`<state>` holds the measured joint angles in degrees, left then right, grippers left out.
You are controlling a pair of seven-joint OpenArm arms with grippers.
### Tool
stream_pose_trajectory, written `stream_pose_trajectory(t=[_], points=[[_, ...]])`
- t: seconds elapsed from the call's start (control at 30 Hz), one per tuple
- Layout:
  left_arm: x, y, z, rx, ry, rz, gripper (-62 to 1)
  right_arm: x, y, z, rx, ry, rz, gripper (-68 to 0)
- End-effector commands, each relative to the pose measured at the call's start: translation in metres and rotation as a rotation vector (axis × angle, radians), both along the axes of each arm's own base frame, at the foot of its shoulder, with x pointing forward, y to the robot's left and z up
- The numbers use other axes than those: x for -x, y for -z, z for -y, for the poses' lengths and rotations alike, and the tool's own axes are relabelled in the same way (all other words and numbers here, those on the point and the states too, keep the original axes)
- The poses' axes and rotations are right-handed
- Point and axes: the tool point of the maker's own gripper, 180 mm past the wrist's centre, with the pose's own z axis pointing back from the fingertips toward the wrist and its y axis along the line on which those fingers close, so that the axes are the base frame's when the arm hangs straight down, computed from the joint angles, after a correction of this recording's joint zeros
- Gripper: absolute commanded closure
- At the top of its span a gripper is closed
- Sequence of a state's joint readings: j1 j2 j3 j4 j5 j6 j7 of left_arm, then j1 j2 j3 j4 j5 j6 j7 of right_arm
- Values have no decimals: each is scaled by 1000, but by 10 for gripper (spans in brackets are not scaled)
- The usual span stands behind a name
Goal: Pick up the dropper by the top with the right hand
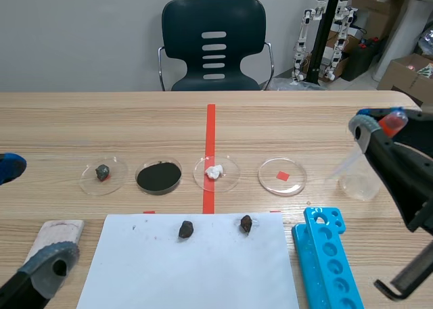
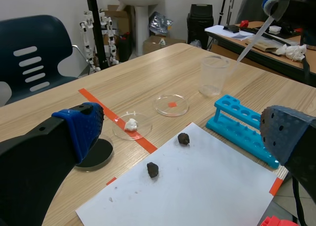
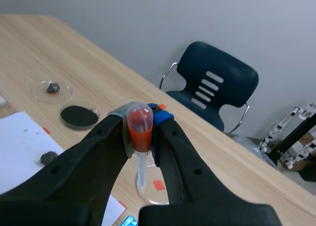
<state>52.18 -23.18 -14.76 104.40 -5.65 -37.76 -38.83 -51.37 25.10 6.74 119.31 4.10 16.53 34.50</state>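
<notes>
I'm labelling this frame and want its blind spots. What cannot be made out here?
Right wrist view: the dropper has the sides of its bulb hidden by the right gripper.
Scene view: the blue rack is cut off by the bottom edge.
Scene view: the pale pad is half covered by the left gripper.

Rack (image 1: pixel 326 258) and paper (image 1: pixel 189 268) ran off scene view's lower edge. Right gripper (image 3: pixel 141 129) hid sides of dropper (image 3: pixel 139 118) bulb. Grey lump (image 1: pixel 103 172) was unidentifiable.
</notes>
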Motion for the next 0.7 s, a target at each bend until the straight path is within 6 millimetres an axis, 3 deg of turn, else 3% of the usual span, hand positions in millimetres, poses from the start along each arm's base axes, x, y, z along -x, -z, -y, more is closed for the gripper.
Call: stream_pose_trajectory(t=[0.0,0.2,0.67], points=[[-2,-9,0,21,-4,26,-623,0,-16,-1,-16,-6,46,-4],[-2,-9,0,21,-4,26,-623,-3,-31,4,-40,11,80,-4],[-2,-9,0,21,-4,26,-623,-4,-29,6,-35,18,69,-4]])
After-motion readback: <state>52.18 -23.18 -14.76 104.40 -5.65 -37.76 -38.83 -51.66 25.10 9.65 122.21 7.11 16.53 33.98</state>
